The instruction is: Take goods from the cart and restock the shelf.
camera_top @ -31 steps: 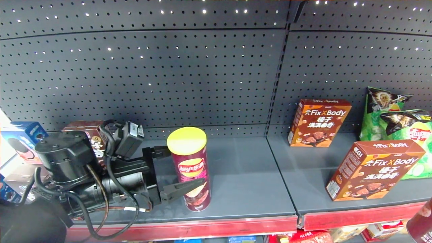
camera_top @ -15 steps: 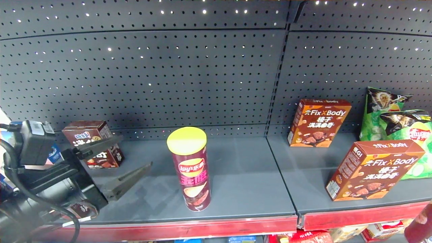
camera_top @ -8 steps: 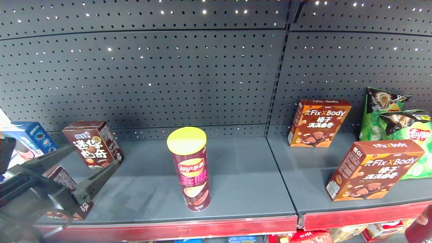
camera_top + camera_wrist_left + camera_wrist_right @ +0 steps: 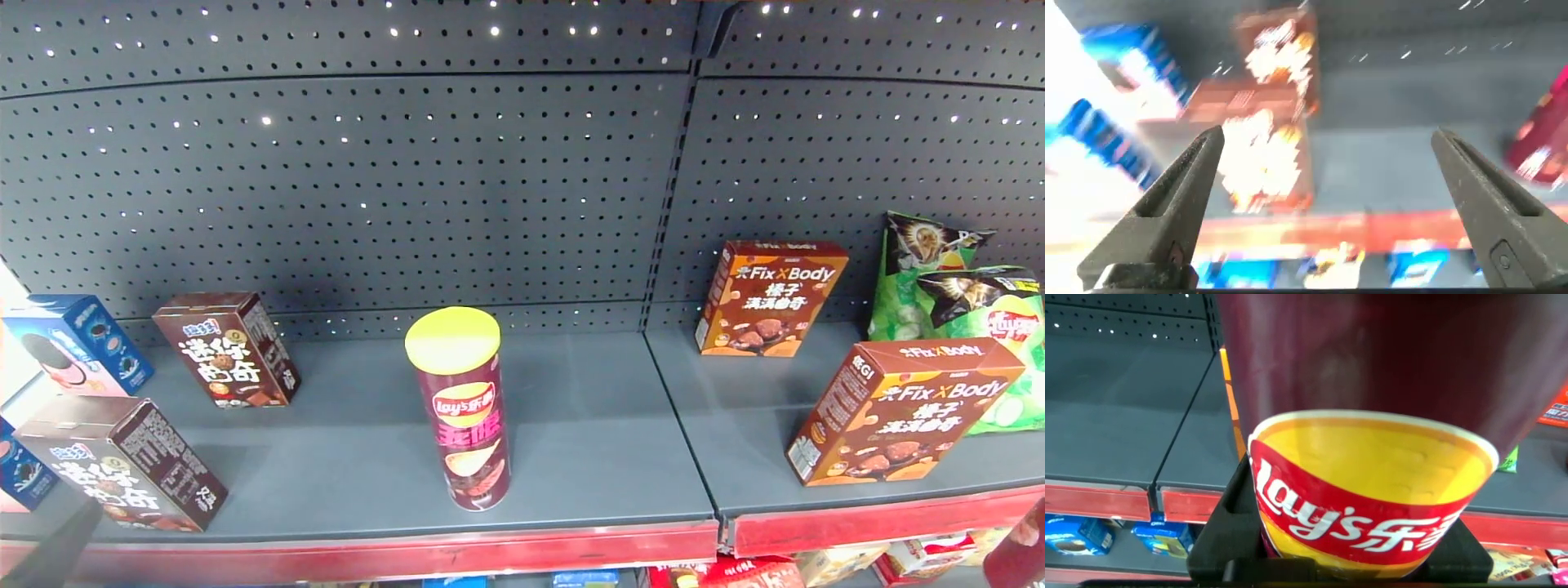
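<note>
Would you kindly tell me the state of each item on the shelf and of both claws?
Yellow-lidded maroon cardboard chip canister on the grey shelf: upright, lid on.
Rear dark brown cardboard cookie box: upright, closed.
Front dark brown cardboard cookie box: upright, closed.
Front orange-brown cardboard box: upright, turned askew.
Left claw: open, empty.
Right claw: shut on a second maroon chip canister.

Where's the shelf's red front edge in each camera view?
Head view: red front edge below the standing chip can.
Left wrist view: red front edge, blurred, below the brown boxes.
Right wrist view: red front edge beside the held can.
Shared landmark: perforated back panel.
</note>
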Controlling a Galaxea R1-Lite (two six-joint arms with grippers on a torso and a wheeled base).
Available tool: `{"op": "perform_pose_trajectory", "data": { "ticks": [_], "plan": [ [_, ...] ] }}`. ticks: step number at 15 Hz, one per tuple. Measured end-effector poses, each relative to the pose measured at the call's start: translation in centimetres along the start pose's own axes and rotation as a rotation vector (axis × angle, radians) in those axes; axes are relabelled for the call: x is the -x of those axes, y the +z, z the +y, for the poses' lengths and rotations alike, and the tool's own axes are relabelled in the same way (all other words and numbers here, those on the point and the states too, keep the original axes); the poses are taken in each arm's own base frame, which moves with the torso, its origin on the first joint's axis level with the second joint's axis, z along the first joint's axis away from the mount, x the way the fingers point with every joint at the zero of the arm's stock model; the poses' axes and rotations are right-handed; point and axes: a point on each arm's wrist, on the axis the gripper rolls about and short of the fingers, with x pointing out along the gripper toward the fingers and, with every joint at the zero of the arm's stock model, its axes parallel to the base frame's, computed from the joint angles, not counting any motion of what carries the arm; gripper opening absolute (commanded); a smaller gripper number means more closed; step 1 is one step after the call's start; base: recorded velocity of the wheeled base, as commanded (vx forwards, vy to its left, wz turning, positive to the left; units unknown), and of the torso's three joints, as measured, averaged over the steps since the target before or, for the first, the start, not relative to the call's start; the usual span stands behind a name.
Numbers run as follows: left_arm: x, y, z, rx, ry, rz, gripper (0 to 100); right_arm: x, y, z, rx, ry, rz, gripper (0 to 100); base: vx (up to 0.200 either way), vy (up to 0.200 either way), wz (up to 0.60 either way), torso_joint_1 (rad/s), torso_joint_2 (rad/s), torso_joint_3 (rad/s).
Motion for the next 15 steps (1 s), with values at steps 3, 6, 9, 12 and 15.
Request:
{"op": "perform_pose_trajectory", "data": {
  "ticks": [3, 6, 9, 12, 15],
  "plan": [
    [3.1, -2.2, 0.7, -0.013, 0.05, 0.025, 100, 0.4, -0.2, 0.0, 0.001, -0.001, -0.01, 0, 0.0, 0.0, 0.0, 0.0, 0.0, 0.0],
    [5.0, -4.2, 1.0, 0.005, 0.069, 0.008, 100, 0.9, -0.4, 0.1, 0.003, 0.004, -0.009, 0, 0.0, 0.0, 0.0, 0.0, 0.0, 0.0],
    [5.5, -5.3, 1.0, 0.033, 0.059, -0.033, 100, 1.3, 0.0, 0.1, 0.006, 0.013, -0.039, 0, 0.0, 0.0, 0.0, 0.0, 0.0, 0.0],
    [4.9, -7.2, 0.7, 0.053, 0.0, -0.047, 100, 1.5, 0.6, 0.1, 0.009, 0.023, -0.069, 0, 0.0, 0.0, 0.0, 0.0, 0.0, 0.0],
    [4.7, -8.1, 0.3, 0.081, -0.137, -0.028, 100, 1.5, 1.2, 0.1, 0.011, 0.063, -0.091, 0, 0.0, 0.0, 0.0, 0.0, 0.0, 0.0]
  ]
}}
